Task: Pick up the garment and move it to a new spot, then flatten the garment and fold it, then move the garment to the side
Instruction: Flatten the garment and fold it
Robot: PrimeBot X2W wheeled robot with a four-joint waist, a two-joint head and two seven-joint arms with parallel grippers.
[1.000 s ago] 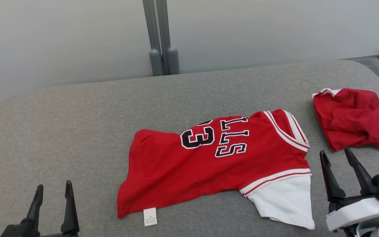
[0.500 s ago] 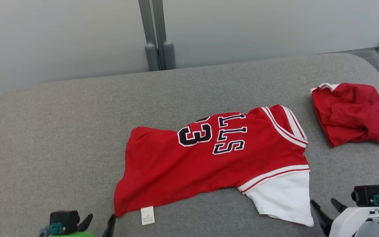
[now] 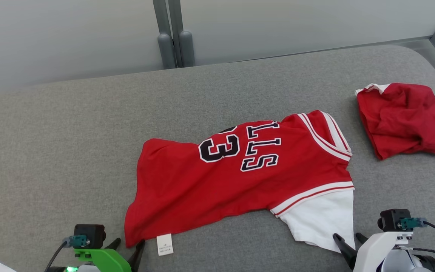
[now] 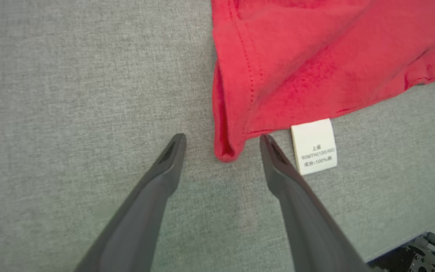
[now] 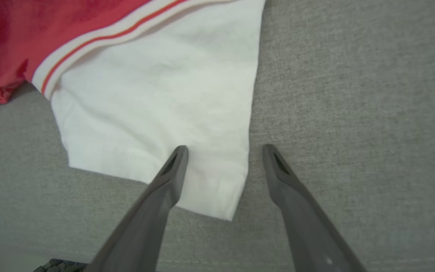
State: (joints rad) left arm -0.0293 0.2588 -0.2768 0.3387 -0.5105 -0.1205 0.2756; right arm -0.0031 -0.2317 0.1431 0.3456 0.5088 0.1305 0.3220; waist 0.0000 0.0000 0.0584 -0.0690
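The jersey (image 3: 240, 177) lies on the grey pad (image 3: 70, 132), a little right of centre, print up and turned sideways in the head view: black, white-edged "LLS" and "33"; its hem points to the robot's left, its collar end to the right; the cloth is rumpled, not flat. Its white sleeve (image 5: 157, 94) sticks out toward the robot at the near right, below a band of white and red stripes; a small white label (image 4: 314, 146) lies on the pad at the near left hem corner. The left gripper (image 4: 222, 138) is spread wide, its 2 fingers straddling that corner, 1 over bare pad, the other between corner and label; whether they touch the cloth I cannot tell. The right gripper (image 5: 224, 148) is spread wide too, 1 finger over the sleeve's near edge, the other over bare pad just beside it; nothing is pinched. A smaller crumpled red garment (image 3: 400, 119) lies apart at the far right.
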